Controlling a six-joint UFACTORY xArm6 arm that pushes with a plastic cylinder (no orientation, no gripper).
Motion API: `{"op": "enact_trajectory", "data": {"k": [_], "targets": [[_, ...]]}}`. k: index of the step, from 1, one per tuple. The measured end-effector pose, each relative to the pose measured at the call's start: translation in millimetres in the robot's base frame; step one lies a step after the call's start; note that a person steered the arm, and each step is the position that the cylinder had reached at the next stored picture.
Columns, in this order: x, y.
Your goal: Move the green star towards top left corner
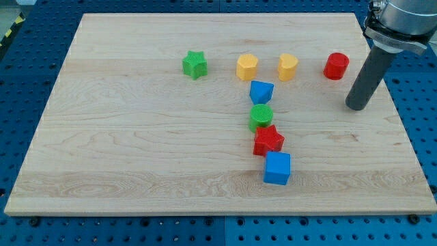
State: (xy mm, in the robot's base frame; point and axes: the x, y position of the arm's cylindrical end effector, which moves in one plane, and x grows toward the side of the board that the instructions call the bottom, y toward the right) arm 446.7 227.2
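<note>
- Green star (194, 65) is lying flat on the wooden board (123, 157), sitting in the upper middle of the frame, a little left of centre and well short of the board's upper left corner.
- Nothing is touching the star; it is standing apart from every other block, at the left end of a loose row running across the upper part of the board.
- Sitting to its right in that row are a yellow block (247, 67) of roughly pentagonal shape, then a yellow heart-like block (288, 67), then a red cylinder (336, 66) nearest the frame's right.
- Running down the middle of the frame is a second line of blocks: a blue block (261, 91) of angular shape I cannot fully make out, a green cylinder (261, 117) just below it, a red star (268, 141) touching or nearly touching that cylinder, and a blue cube (278, 168) just below the star.
- Standing at the frame's right, the dark rod is slanting down from the upper right corner, and my tip (356, 107) is resting on the board to the lower right of the red cylinder, near it but apart.
- No pincer is showing on this arm, only the plain rod, so there is no open or closed state to tell.
- My tip is sitting well apart from the green star, with the whole upper row lying between them.
</note>
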Motion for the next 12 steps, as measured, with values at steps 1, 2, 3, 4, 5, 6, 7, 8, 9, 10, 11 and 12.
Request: {"op": "enact_trajectory", "data": {"k": [1,2,3,4,5,6,7,8,9,10,11,12], "targets": [[0,0],[0,0],[0,0],[0,0],[-11,-33],[-42,-105],[-46,-141],[-45,-170],[-45,-199],[-58,-232],[-78,-279],[-99,-323]]}}
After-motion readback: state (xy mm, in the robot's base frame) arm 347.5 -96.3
